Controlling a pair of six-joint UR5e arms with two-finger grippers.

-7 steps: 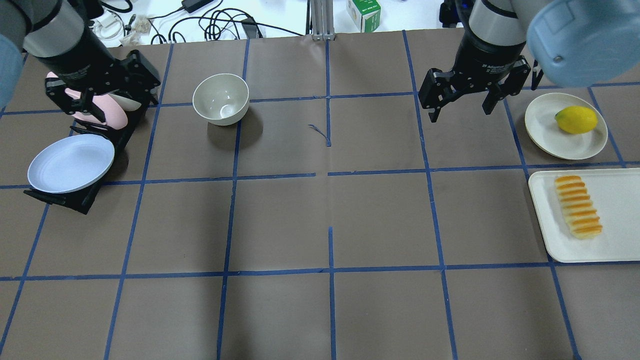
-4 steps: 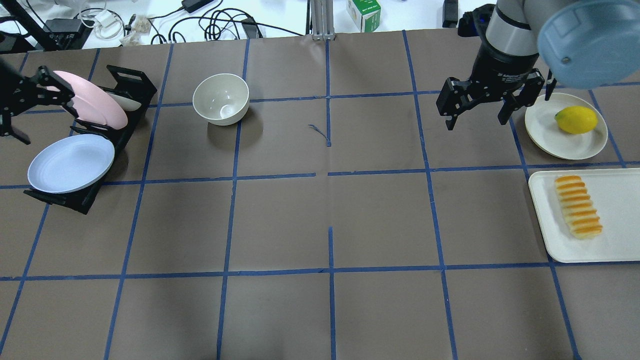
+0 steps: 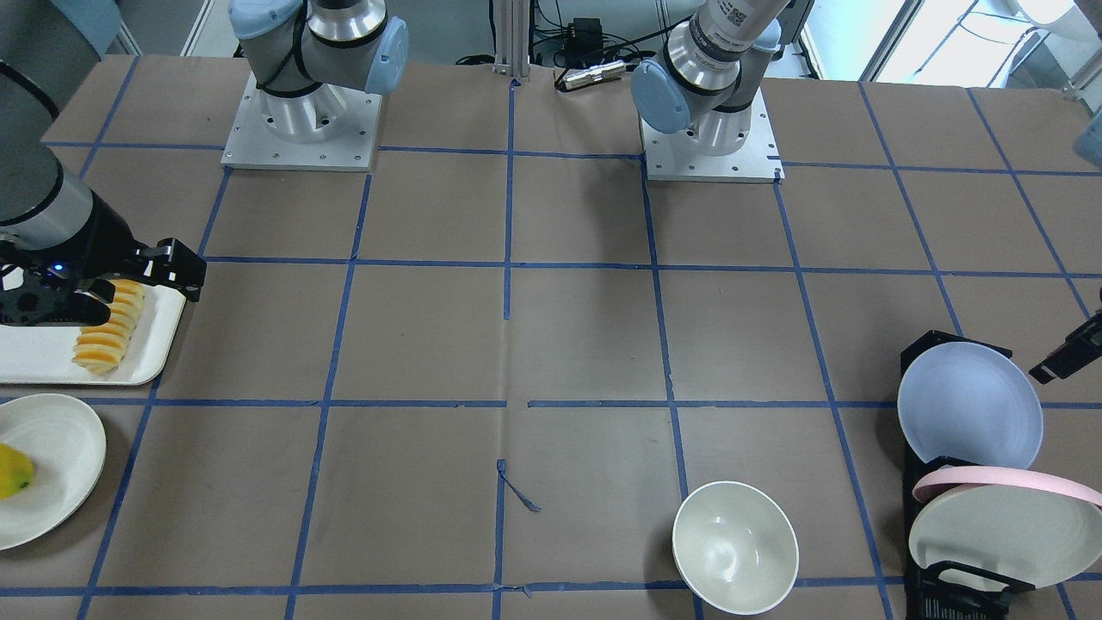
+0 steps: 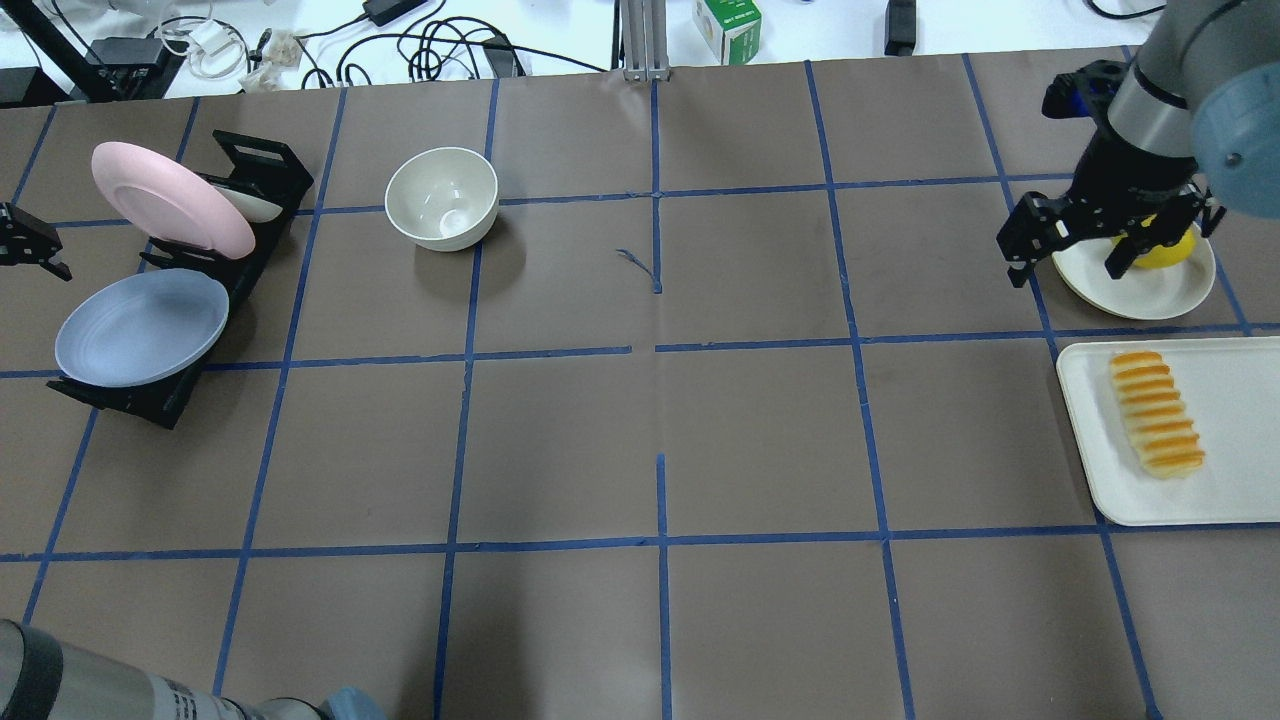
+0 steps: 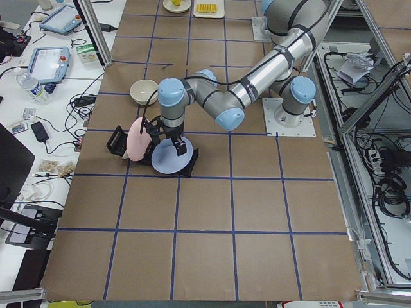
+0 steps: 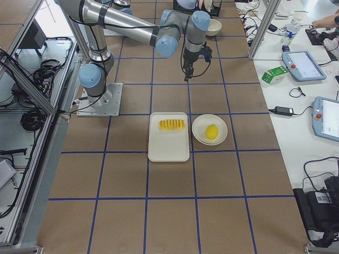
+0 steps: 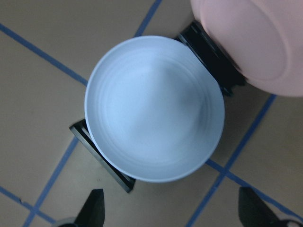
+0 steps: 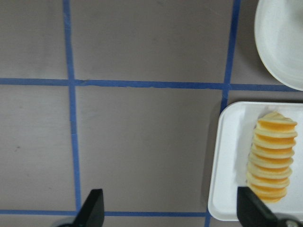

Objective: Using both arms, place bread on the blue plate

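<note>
The bread [image 4: 1155, 412] is a ridged orange loaf lying on a white tray [image 4: 1220, 480] at the right edge. It also shows in the right wrist view [image 8: 272, 161] and the front view [image 3: 108, 331]. The blue plate [image 4: 140, 328] leans in a black rack [image 4: 130, 400] at the far left and fills the left wrist view [image 7: 154, 109]. My right gripper [image 4: 1065, 270] is open and empty, hovering above the table between the lemon plate and the tray. My left gripper [image 7: 173, 215] is open and empty, above and just beside the blue plate, mostly off the overhead view's left edge.
A pink-rimmed plate [image 4: 170, 200] stands in the same rack behind the blue plate. A white bowl [image 4: 442, 198] sits at the back left of centre. A cream plate [image 4: 1150, 290] holds a yellow lemon [image 4: 1165, 250] beyond the tray. Cables and a green box [image 4: 727, 25] lie past the far edge.
My left gripper has moved left off the rack to the overhead view's left edge. My right gripper has moved right and nearer, over the lemon plate's edge. Plates and bread have not moved.
</note>
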